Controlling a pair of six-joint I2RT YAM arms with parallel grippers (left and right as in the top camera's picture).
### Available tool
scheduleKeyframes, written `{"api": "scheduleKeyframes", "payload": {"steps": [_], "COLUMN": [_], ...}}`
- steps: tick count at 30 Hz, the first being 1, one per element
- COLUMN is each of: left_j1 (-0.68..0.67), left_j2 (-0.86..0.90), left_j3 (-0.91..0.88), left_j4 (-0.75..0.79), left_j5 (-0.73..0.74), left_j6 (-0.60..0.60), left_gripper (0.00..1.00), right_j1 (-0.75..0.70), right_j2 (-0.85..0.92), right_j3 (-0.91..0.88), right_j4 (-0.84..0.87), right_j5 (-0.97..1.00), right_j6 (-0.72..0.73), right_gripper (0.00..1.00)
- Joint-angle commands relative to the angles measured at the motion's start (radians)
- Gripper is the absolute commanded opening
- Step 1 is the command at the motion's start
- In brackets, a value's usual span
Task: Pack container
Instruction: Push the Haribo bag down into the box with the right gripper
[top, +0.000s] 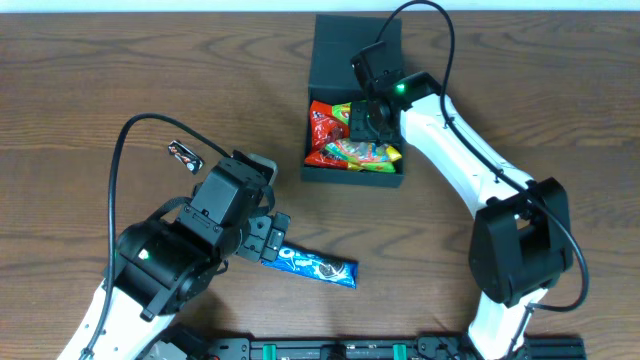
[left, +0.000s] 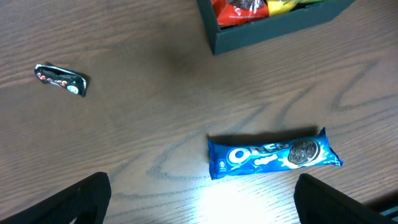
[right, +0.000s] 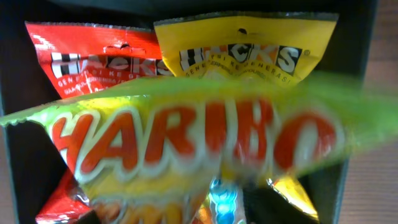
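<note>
Haribo bag (right: 186, 143) hangs above container (top: 345, 50); left jaws gape near Oreo pack (left: 273, 155).

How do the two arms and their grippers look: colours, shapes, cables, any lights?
The left arm and the right arm both have smooth white links between boxy black joint housings. Each carries a small green light and a thin black cable that loops above it. The left gripper and the right gripper are black. The left fingers look dark and blocky.

Even light; blurred right-wrist foreground
</note>
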Motion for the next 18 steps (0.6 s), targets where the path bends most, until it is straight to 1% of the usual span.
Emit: {"api": "scheduleKeyframes", "payload": {"steps": [1,2,8,14,18], "left_j1": [0.002,0.002,0.002,0.002,0.002], "left_j2": [-0.004,-0.004,-0.004,-0.004,-0.004], "left_j3": [-0.002,-0.002,-0.002,-0.002,-0.002], "left_j4": [-0.003,-0.003,-0.003,-0.003,-0.002], "left_j5": [0.003,0.003,0.003,0.003,0.003], "left_j6": [0.003,0.003,0.003,0.003,0.003], "left_gripper": [0.95,0.95,0.95,0.95,0.95], "right_j1": [-0.011,-0.011,-0.014,-0.029,-0.029], "right_j2": [0.009,0.009,0.006,0.006,0.006], "right_j3": [0.027,0.027,0.028,0.028,0.028], "right_j4": [0.008,0.016,0.082,0.165,0.173], "right_j5": [0.017,0.017,0.017,0.037,0.088], "right_j6": [-0.037,-0.048,-0.080,-0.080,-0.080], "right_gripper": [0.84,0.99,0.99,0.99,0.99]}}
